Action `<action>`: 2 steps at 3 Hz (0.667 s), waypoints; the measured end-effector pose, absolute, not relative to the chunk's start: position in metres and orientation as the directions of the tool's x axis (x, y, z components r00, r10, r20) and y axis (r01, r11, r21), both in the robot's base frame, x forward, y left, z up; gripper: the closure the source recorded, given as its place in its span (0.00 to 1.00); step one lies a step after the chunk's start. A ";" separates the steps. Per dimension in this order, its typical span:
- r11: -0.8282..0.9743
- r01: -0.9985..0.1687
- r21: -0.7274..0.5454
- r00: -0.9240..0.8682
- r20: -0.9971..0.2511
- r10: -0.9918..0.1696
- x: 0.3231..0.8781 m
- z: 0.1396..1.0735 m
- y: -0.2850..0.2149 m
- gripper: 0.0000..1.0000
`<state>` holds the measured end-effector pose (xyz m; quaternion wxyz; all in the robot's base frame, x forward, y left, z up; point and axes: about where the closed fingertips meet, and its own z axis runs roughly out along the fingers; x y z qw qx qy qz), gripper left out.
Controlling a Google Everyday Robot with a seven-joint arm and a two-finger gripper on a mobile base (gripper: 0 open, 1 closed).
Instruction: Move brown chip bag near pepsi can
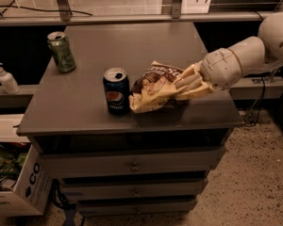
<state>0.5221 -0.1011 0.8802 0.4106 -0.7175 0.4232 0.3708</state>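
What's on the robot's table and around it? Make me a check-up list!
Surface: grey cabinet top, drawers below.
Job's things: brown chip bag lies close beside the upright pepsi can.
Clutter: green can upright at the back left.
Grippers: the hand grips the bag's right side, low over the top.
Cables: a cable hangs at the right.
Surroundings: pump bottle on a left ledge, cardboard box on the floor.

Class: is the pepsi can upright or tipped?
Upright: pepsi can stands on its base, top up. The gripper holds the brown chip bag beside it.
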 end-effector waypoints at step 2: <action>-0.317 -0.912 -0.262 0.361 -0.879 -0.311 0.521 0.874 -0.094 0.82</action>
